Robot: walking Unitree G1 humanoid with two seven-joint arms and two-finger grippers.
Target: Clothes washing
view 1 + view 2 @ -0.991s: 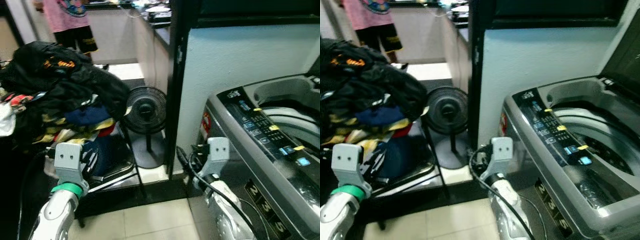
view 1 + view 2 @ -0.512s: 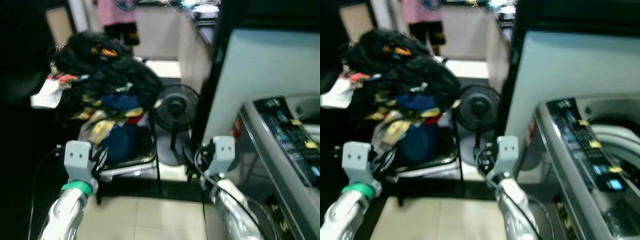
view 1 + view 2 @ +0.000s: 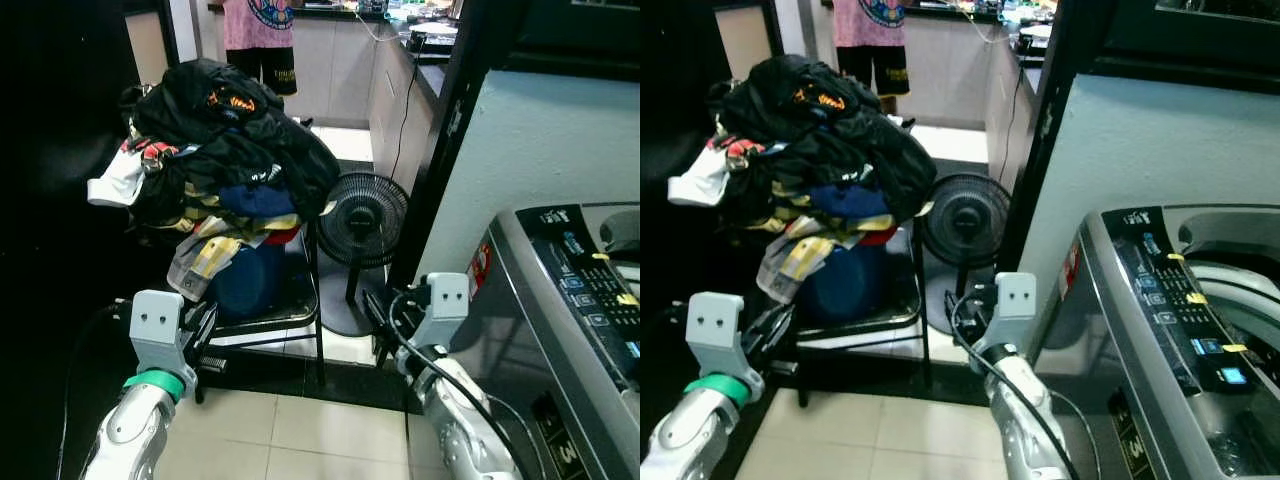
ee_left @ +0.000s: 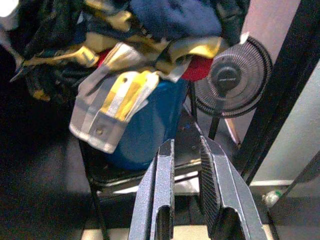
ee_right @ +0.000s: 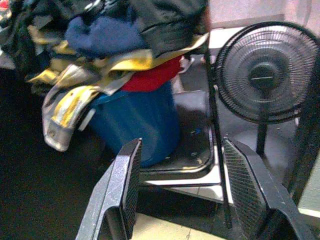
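On your right you have the washing machine [image 3: 1160, 330], its top open and the drum rim visible; what lies inside cannot be made out. On your left, a heap of clothes [image 3: 215, 160] spills over the blue bucket [image 4: 145, 125] that stands on a black chair [image 5: 195, 155]; a yellow and grey checked garment [image 4: 110, 107] hangs down the bucket's side. A black floor fan [image 3: 363, 220] stands just beside the chair. A person [image 3: 260, 35] stands in the room beyond. Your left gripper [image 4: 186, 165] points at the bucket with its fingers nearly closed, a narrow gap between them, holding nothing. Your right gripper [image 5: 182, 170] has its fingers spread wide, empty, facing the chair.
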